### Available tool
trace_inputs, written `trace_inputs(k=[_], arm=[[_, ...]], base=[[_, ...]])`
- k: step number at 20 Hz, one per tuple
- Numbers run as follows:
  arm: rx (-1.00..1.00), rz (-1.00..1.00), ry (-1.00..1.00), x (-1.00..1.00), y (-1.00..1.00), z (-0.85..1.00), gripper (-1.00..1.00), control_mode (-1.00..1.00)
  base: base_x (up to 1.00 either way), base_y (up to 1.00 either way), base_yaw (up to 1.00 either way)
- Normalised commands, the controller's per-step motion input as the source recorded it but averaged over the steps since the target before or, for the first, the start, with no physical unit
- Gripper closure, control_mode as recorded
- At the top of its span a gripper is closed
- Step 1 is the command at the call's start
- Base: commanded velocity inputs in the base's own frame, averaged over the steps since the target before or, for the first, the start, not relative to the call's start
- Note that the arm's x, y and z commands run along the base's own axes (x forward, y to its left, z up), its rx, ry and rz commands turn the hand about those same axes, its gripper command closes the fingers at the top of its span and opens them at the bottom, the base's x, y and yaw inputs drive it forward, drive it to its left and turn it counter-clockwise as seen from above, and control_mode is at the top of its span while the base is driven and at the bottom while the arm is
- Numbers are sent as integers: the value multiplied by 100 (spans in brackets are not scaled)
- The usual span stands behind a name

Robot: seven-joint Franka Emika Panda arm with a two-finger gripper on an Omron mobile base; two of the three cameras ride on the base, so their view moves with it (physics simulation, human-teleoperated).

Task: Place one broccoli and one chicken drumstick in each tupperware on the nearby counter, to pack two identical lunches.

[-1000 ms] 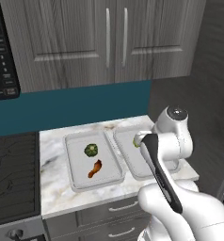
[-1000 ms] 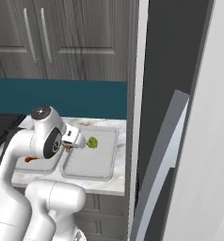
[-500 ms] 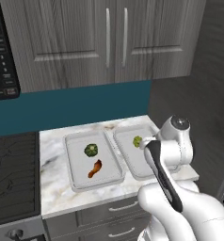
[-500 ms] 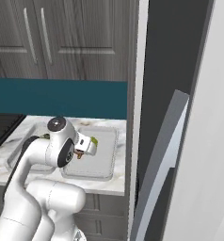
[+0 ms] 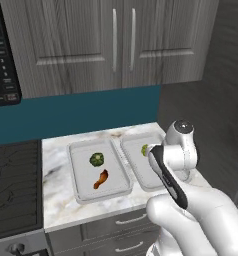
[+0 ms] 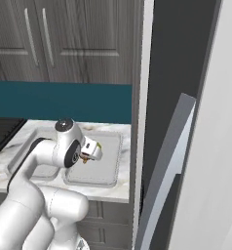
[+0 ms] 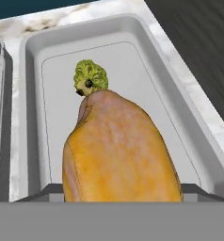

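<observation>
Counter (image 5: 58, 200): white marble-look top with faint grey veins, over dark grey drawer fronts with silver handles, a black stovetop (image 5: 13, 185) adjoining on the left in the left base view. Left tupperware (image 5: 77, 176): pale grey, shallow, rectangular, holding one broccoli (image 5: 96, 159) toward its far end and one chicken drumstick (image 5: 101, 179) nearer the front, the two pieces apart. Right tupperware (image 7: 29, 84): same make, just beside the first with rims close together, holding a second broccoli (image 7: 90, 76) near its far end; the floor around that piece is bare. Gripper (image 6: 91, 151): poised above the right tupperware, its jaws spread wide around a second chicken drumstick (image 7: 118, 150), golden orange and plump, which in the hand view rises from between the finger tips and covers the near part of the container floor; whether it touches the floor cannot be told. The drumstick's far tip reaches up to the broccoli in that view. Backdrop: teal wall panel (image 5: 76, 112), grey upper cabinets (image 5: 111, 42) with vertical silver handles, tall dark panel (image 6: 179, 88) to the right of the counter.
</observation>
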Motion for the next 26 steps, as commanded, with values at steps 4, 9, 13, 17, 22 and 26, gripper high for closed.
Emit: trace_inputs(k=[4, 9, 13, 17, 22, 26], arm=[[0, 0, 2, 4, 0, -42, 100, -100], [0, 0, 0, 12, 0, -50, 100, -100], [0, 0, 0, 4, 0, -49, 100, -100], [0, 0, 0, 0, 0, -56, 100, -100], [0, 0, 0, 0, 0, -58, 100, -100], [0, 0, 0, 2, 0, -61, 100, -100]], base=[[0, 0, 0], [0, 0, 0], [0, 0, 0], [0, 0, 0], [0, 0, 0], [0, 0, 0]])
